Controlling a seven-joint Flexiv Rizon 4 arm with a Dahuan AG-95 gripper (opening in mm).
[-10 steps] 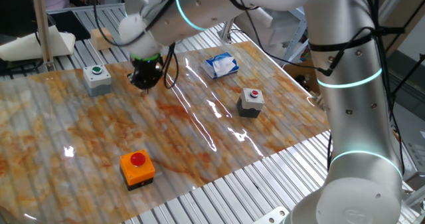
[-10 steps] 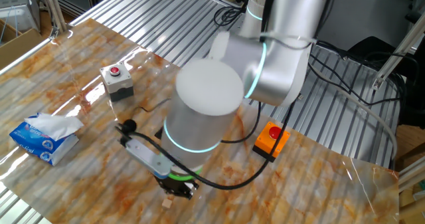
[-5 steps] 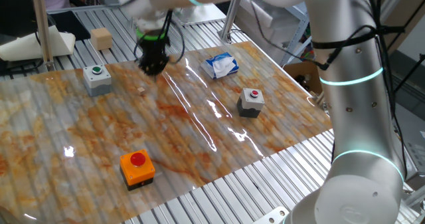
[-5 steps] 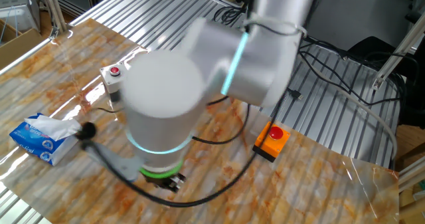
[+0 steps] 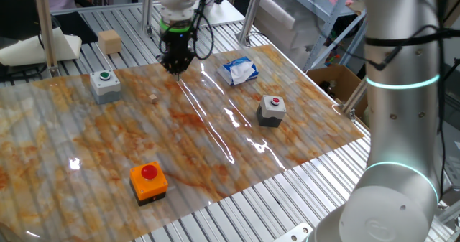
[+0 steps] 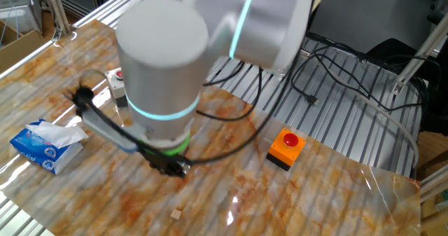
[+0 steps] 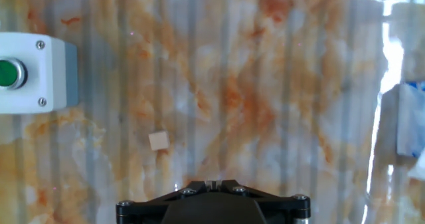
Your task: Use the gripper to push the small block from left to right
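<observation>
The claw (image 5: 176, 64), clenched and empty, has lifted up and away from the small block (image 5: 152, 96), which now sits alone on the tabletop (image 5: 215, 149) near the green-button box (image 5: 106, 85), so the push looks finished.

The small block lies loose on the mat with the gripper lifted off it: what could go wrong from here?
1. The gripper, shut, hangs above the mat and apart from the small block; if another push is meant, its fingers could come down on top of so tiny a cube or miss it.
2. The grey box with the green button stands close beside the block; a descent on that side might clip it.
3. The glossy mat may let the block skid or veer.
</observation>
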